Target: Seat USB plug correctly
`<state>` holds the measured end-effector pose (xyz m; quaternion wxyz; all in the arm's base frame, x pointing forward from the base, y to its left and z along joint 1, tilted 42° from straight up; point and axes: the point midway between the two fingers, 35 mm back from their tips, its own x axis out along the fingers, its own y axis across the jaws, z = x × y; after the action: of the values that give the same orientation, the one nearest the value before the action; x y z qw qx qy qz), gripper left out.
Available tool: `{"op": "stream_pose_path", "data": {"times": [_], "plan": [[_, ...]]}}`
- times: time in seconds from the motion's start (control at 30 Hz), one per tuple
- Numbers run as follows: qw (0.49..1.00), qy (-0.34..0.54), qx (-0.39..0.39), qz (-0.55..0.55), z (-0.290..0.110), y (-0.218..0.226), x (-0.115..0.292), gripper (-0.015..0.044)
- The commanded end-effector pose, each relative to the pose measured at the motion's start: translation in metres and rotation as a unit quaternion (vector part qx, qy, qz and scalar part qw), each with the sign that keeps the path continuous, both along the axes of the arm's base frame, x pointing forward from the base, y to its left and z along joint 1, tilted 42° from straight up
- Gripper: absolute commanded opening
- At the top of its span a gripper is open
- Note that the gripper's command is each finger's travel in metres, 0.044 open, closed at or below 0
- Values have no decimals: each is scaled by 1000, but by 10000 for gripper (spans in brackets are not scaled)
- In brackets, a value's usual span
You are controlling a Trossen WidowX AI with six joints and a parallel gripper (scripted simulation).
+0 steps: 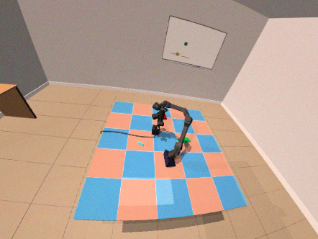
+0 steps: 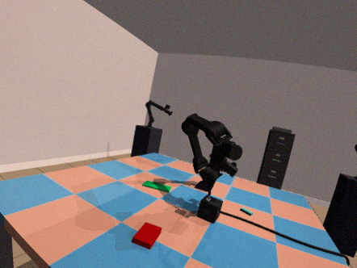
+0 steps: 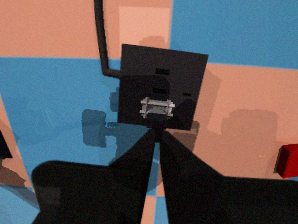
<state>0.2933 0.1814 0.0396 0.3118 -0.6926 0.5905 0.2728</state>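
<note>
The black power cube (image 1: 155, 131) (image 2: 210, 211) (image 3: 175, 67) stands on the checkered table top, with its black cable (image 1: 119, 132) (image 2: 283, 238) (image 3: 100, 35) trailing away. My gripper (image 1: 157, 124) (image 2: 208, 190) (image 3: 157, 135) hangs straight above the cube, fingers pointing down and nearly together. Silver metal shows on the cube's top face in the wrist view. I cannot tell whether a USB plug is there between the fingers or in the socket, nor, if one is, how deep it sits or which way round it is.
A red block (image 1: 165, 116) (image 2: 147, 235) (image 3: 289, 160), a flat green block (image 1: 185, 140) (image 2: 157, 186) and a small teal piece (image 1: 141, 143) (image 2: 246, 211) lie on the table. The arm's base (image 1: 170, 158) stands mid-table. A filing cabinet (image 2: 276, 157) and a second arm (image 2: 155, 110) stand beyond the table.
</note>
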Motion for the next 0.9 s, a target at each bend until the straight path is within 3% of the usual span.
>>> {"op": "stream_pose_path", "data": {"times": [0.0,0.87], "plan": [[1000,-4,0,-2,0,0,1,0],[1000,-4,0,-2,-2,-2,1,0]]}}
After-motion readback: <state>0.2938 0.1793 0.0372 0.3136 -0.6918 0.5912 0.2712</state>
